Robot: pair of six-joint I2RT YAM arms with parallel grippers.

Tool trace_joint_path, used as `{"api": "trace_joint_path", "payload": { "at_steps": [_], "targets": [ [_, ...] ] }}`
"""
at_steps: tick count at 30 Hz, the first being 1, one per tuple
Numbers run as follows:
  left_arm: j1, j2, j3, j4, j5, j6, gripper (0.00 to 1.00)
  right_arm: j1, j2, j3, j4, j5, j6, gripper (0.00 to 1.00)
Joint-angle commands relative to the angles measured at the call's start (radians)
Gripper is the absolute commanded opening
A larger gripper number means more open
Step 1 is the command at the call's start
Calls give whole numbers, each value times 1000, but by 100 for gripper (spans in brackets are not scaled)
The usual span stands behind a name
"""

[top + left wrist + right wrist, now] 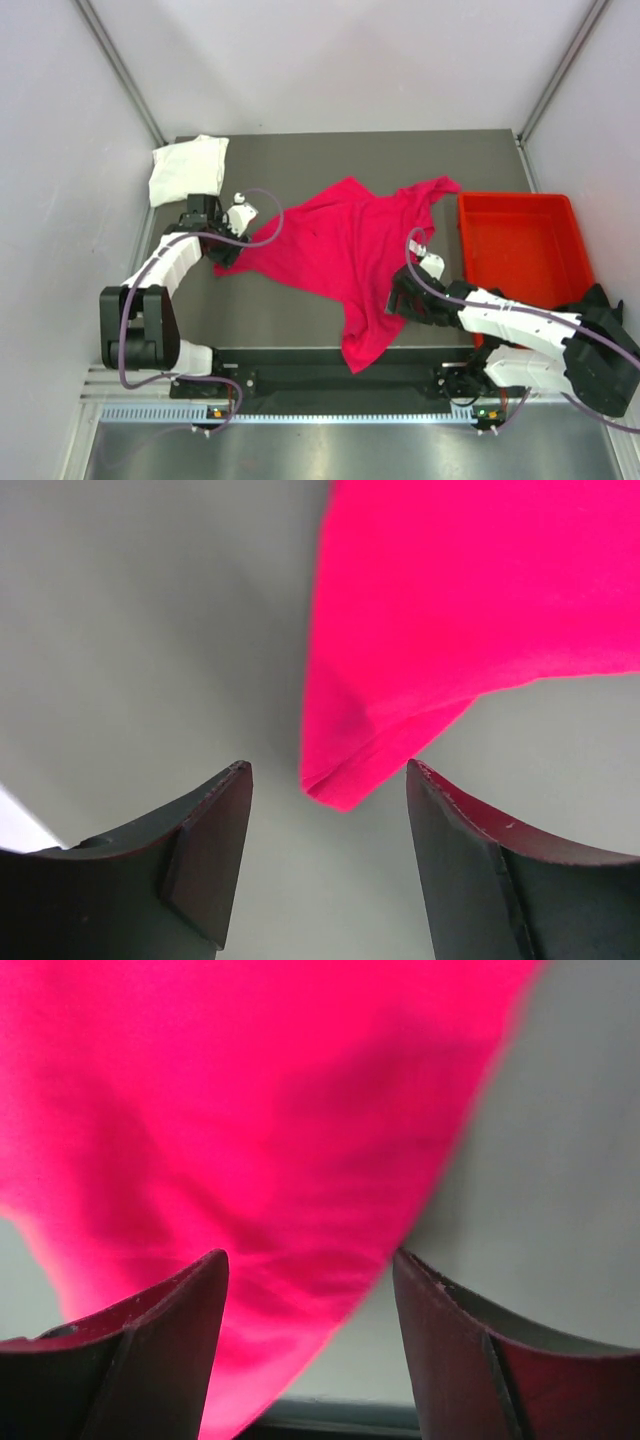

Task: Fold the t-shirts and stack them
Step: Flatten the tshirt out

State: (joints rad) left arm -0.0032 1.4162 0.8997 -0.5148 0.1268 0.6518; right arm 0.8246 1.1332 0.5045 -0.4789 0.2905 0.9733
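Observation:
A magenta-pink t-shirt (350,245) lies spread and rumpled across the middle of the table, one end hanging toward the front edge. A white t-shirt (187,170) lies folded at the back left. No black shirt is in view. My left gripper (226,258) is open at the pink shirt's left corner; in the left wrist view that corner (345,780) lies just ahead of the open jaws (328,780). My right gripper (396,298) is open at the shirt's right edge; in the right wrist view the pink cloth (250,1140) lies under and between its jaws (310,1265).
A red plastic bin (520,250) stands at the right of the table, beside my right arm. The grey table (300,310) has its front edge under the hanging cloth. White walls close in the back and sides.

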Motion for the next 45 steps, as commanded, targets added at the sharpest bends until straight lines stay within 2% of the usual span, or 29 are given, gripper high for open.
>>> {"api": "trace_joint_path", "payload": {
  "at_steps": [1,8,10,11,13,15,17,19,20,21,23,24,25,30,33,34,37,38,40,41,42,45],
  "targets": [
    [-4,0,-44,73,65,101,68,54,-18,-37,88,4,162,67],
    [75,104,-39,140,8,134,64,102,82,-60,137,-20,194,62],
    [75,115,-51,154,5,153,64,111,100,-54,131,-34,197,56],
    [74,118,-54,151,14,158,64,119,103,-58,129,-36,202,46],
    [75,122,-64,156,30,158,62,120,71,-70,119,-19,215,34],
    [75,133,-65,159,39,151,54,120,27,-77,99,13,223,21],
    [75,145,-67,150,43,154,52,119,-42,-72,60,55,225,16],
    [77,147,-71,159,39,155,46,117,-100,-60,14,93,213,9],
    [78,150,-73,168,40,154,41,110,-119,-57,4,104,206,6],
    [78,148,-67,170,53,149,30,108,-136,-54,-6,113,197,0],
    [78,151,-61,176,71,140,17,99,-182,-49,-21,128,176,0],
    [78,152,-50,179,80,126,3,96,-196,-44,-23,134,167,0],
    [78,153,-45,182,94,118,0,93,-216,-41,-32,136,151,0],
    [78,136,-21,174,99,60,0,70,-257,12,-67,142,68,0],
    [89,64,4,171,62,13,0,27,-280,109,-92,136,-42,0],
    [92,41,17,165,45,-3,0,4,-285,146,-101,112,-123,0],
    [118,-45,140,119,2,-63,0,-151,-254,334,-102,17,-311,0],
    [137,-72,184,83,2,-75,0,-244,-239,447,-102,-8,-356,0],
    [152,-92,325,35,-1,-109,0,-336,-186,564,-115,-91,-454,0],
    [163,-109,371,-22,0,-113,0,-401,-168,679,-128,-108,-476,0],
    [167,-120,455,-52,2,-110,0,-421,-153,733,-171,-119,-492,0],
    [172,-183,559,-158,-6,-78,0,-435,-135,917,-266,-122,-553,0]
  ]
}}
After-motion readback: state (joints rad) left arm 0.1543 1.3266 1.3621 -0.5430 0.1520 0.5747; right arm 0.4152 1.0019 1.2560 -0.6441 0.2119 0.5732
